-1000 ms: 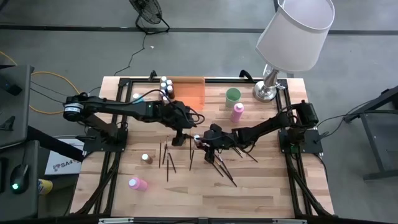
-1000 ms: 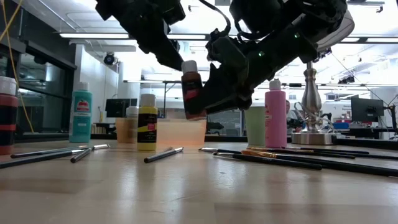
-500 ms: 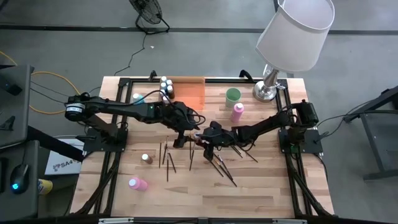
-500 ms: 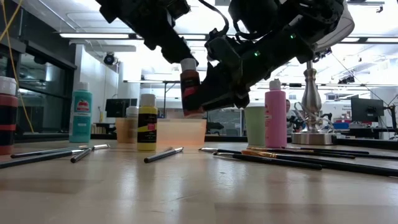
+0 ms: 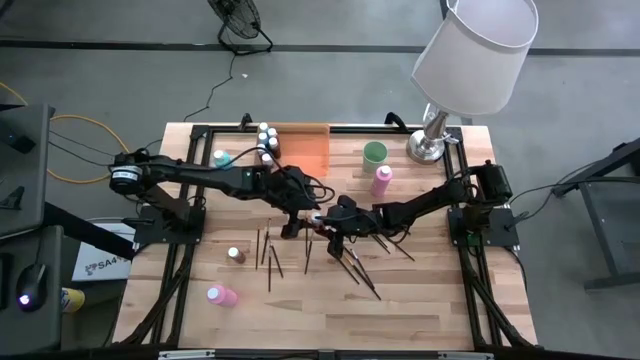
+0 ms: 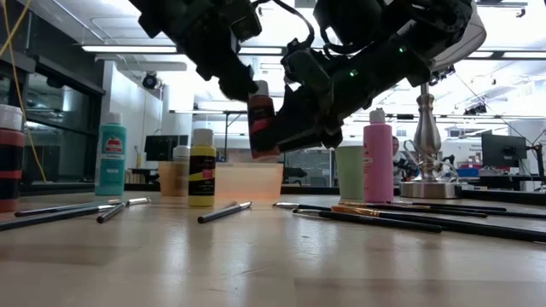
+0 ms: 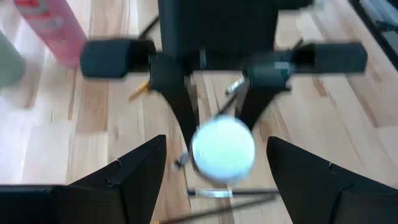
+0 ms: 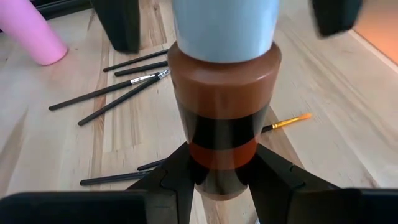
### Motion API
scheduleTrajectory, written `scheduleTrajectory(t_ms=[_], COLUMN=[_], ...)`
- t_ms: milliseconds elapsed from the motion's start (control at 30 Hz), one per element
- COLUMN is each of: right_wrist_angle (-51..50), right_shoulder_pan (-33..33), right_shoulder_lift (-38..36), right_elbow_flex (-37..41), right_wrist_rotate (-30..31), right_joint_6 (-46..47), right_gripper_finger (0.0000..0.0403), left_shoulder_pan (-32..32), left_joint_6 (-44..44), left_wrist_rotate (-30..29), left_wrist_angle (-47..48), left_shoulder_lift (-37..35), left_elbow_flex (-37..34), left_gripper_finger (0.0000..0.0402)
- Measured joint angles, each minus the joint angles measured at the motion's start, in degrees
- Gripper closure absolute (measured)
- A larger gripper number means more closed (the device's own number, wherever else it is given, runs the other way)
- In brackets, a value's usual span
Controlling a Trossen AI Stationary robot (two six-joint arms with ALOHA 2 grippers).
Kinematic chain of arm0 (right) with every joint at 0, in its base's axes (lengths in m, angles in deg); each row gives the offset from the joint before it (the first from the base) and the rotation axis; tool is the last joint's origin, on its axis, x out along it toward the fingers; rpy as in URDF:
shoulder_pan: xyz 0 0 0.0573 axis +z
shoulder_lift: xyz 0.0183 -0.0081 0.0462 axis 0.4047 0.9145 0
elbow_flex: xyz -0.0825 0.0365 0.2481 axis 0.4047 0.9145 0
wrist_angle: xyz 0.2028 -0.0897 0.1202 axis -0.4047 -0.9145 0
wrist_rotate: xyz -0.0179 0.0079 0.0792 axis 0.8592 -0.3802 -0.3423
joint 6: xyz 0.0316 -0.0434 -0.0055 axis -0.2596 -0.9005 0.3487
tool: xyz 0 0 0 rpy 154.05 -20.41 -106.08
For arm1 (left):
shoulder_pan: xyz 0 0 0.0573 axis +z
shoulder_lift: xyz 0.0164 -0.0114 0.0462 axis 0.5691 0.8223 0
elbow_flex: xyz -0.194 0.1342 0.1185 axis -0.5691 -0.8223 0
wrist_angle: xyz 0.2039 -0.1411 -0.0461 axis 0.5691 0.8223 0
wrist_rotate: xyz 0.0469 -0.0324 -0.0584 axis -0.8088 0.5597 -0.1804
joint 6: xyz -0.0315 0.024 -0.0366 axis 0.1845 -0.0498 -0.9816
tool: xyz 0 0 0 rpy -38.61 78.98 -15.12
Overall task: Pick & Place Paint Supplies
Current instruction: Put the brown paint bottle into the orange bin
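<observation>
A brown paint bottle point(image 8: 221, 106) with a white cap point(image 7: 222, 148) hangs in the air over the table's middle point(image 5: 313, 220), held upright by my right gripper point(image 8: 221, 186), which is shut on it. My left gripper point(image 7: 216, 142) is open. It comes at the cap from the table's left point(image 5: 296, 214), with one finger on either side of the cap and not touching it, as far as the left wrist view shows. In the low view the bottle point(image 6: 262, 128) sits between the left gripper point(image 6: 229, 78) and the right gripper point(image 6: 300, 119). My right gripper pinches the brown bottle's lower body point(image 8: 219, 163) between its two fingers point(image 8: 175, 180). It comes from the table's right, slanting down. The bottle stands nearly upright with its cap on top and is lifted clear of the table.
Thin dark paintbrushes lie scattered on the wood point(image 5: 270, 255) point(image 5: 356, 268). A small brown bottle point(image 5: 236, 255) and a pink bottle point(image 5: 222, 295) sit nearer the near-left. Toward the far edge are the orange tray point(image 5: 310, 150), green cup point(image 5: 374, 153), pink bottle point(image 5: 382, 180), several bottles point(image 5: 265, 140) and a lamp point(image 5: 432, 140).
My left gripper has moved toward the table's right and down, closing in on the bottle's cap, and stays open. My right gripper has kept the bottle in nearly the same place in the air.
</observation>
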Motion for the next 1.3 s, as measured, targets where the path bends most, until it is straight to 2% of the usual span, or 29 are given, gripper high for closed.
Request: scheduleTrajectory(t_ms=[167, 267, 600, 833, 1033, 1100, 1300], right_wrist_angle=[-0.15, -0.42, -1.07, -1.13, -1.37, -2.07, -8.38], right_shoulder_pan=[0.02, 0.02, 0.02, 0.02, 0.22, 0.25, 0.22], right_shoulder_lift=[0.00, 0.00, 0.02, 0.07, 0.07, -0.12, -2.98], right_elbow_flex=[0.00, 0.00, 0.00, 0.00, 0.00, 0.00, 0.04], right_wrist_rotate=[-0.21, -0.22, -0.22, -0.27, -1.66, -1.99, -1.65], right_joint_6=[0.00, 0.04, -0.06, -0.61, -1.57, -1.70, -1.81], right_gripper_finger=[0.0289, 0.0287, 0.0286, 0.0283, 0.0240, 0.0222, 0.0187], left_shoulder_pan=[0.00, 0.00, 0.00, 0.00, -0.02, -0.02, 0.00], left_joint_6=[-0.04, -0.04, -0.17, -0.15, -0.10, 0.49, 3.73], left_wrist_rotate=[-0.04, -0.04, -0.04, -0.08, 0.06, -0.24, -9.66], left_wrist_angle=[-0.96, -1.68, -1.40, -0.69, -0.07, 3.18, 14.79], left_shoulder_lift=[1.26, 1.24, 0.94, 0.94, 0.94, 0.95, 0.94], left_elbow_flex=[0.07, 0.08, 0.09, 0.13, 0.14, 0.85, 7.66], left_gripper_finger=[0.0131, 0.0150, 0.0287, 0.0288, 0.0288, 0.0288, 0.0288])
